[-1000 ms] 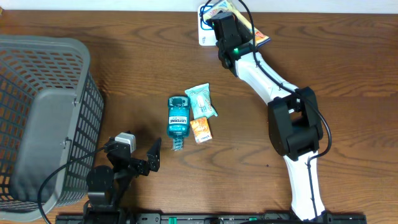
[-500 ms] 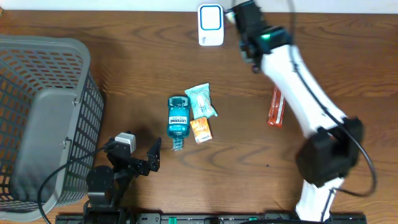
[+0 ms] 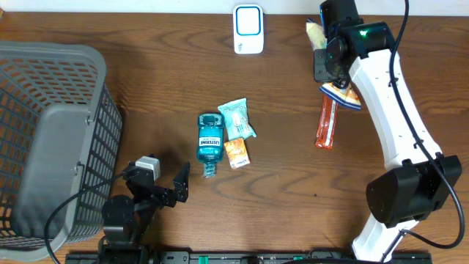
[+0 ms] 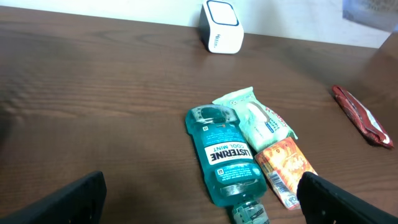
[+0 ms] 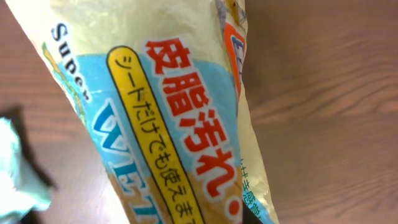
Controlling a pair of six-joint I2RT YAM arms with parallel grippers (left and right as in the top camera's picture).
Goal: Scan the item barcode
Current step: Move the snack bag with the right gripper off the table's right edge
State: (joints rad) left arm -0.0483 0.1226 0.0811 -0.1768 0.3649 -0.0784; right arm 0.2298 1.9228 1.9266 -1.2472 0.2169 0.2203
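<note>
**Wood-grain desk (image 3: 146,73), wipes packet (image 3: 315,34) aloft**

Overhead, the right fingers (image 3: 327,66) are clamping the yellow wipes packet above the desk. They are holding it right of the white scanner (image 3: 248,29), over the top end of a red sachet (image 3: 326,125). From the left wrist, the left fingers (image 4: 348,200) are gaping wide, gripping nothing, facing a mouthwash bottle (image 4: 224,155). From the right wrist, the packet's printed face is filling the frame.

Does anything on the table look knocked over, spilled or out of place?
Only the mouthwash bottle: it lies flat mid-table, not upright, with a green pack and an orange packet beside it. No spill shows.
</note>
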